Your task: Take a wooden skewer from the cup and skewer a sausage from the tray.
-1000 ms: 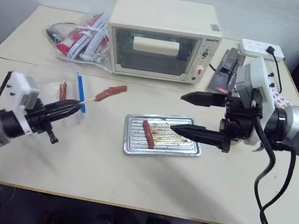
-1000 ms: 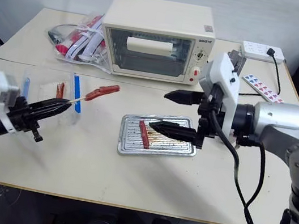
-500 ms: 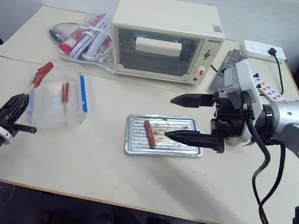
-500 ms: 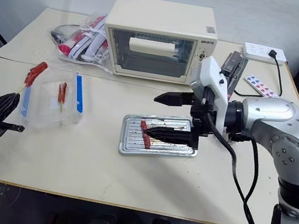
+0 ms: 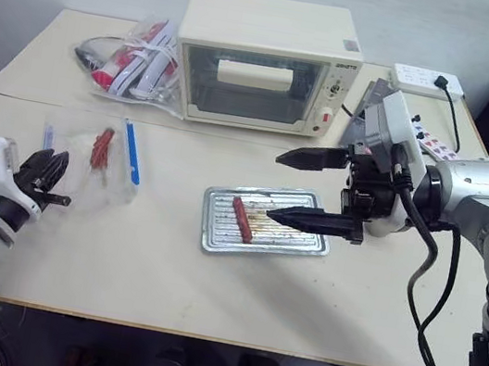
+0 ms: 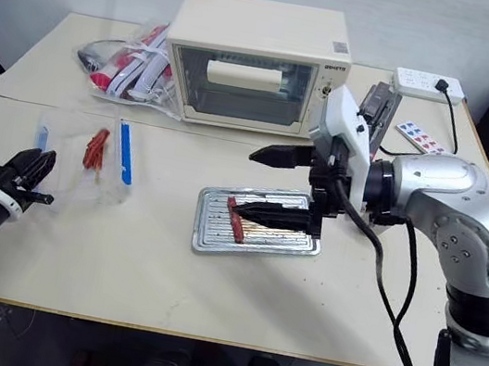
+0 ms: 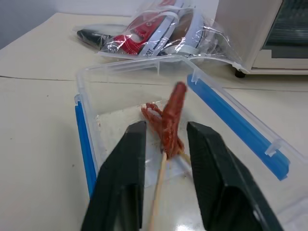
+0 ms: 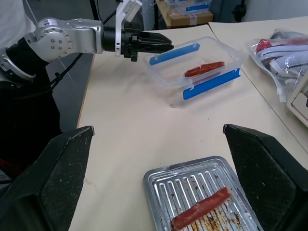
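**Both grippers parted, arms held apart**

The left arm reaches forward at the robot's far left, low over the desk [image 5: 147,261], its forearm roughly level. The left gripper [image 7: 166,144] has its two black fingers [image 7: 126,159] parted by a narrow gap. The right arm bends in across the front, wrist turned so the right gripper [image 5: 293,186] points leftward, fingers spread wide, one above the other.

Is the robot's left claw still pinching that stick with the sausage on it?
Apart. In the left wrist view the wooden skewer lies between the left gripper's spread fingers, with gaps on both sides, its sausage in the clear container.
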